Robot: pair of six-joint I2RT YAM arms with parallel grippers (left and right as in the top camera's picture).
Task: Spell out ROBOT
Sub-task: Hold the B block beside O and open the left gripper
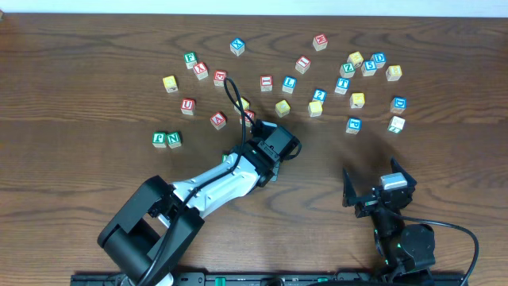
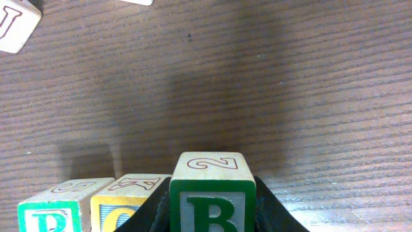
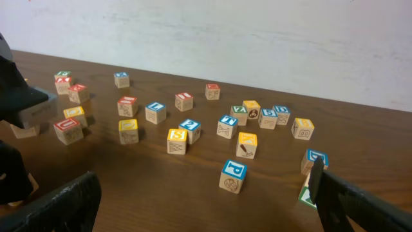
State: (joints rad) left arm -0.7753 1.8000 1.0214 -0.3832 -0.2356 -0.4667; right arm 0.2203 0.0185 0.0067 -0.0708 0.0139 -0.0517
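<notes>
Fingers [image 2: 273, 209] of the left claw [image 2: 212, 218] are closed on the green B cube [image 2: 212, 193], one dark pad against each side face; in the left wrist view the green-framed B faces the camera, and the pale face above it carries an outlined 2. The cube sits squarely between the pads, at the bottom centre of that view. Whether its underside touches the table [image 2: 309, 84] cannot be told, since the frame cuts it off. Just to its left stands a yellow-faced cube [image 2: 125, 203] with a rounded letter only partly in view, and left of that stands the green R cube [image 2: 61, 211]; the three form one row, with the B cube's edge overlapping the yellow one, so contact between them cannot be judged. A pale cube with an outlined U or J [image 2: 14, 24] lies well apart, at the far left corner.

From overhead, the left arm [image 1: 214, 183] reaches from the near left edge to mid-table, and its head covers the row. The green F cube [image 1: 159, 139] and green N cube [image 1: 174, 140] sit side by side, left of the arm.

The right claw [image 3: 203, 177] stands wide apart and grips nothing, well above bare wood near the front right. A blue P cube [image 3: 233, 174] lies nearest ahead of it, with other loose letter cubes [image 3: 177, 140] scattered beyond.
</notes>
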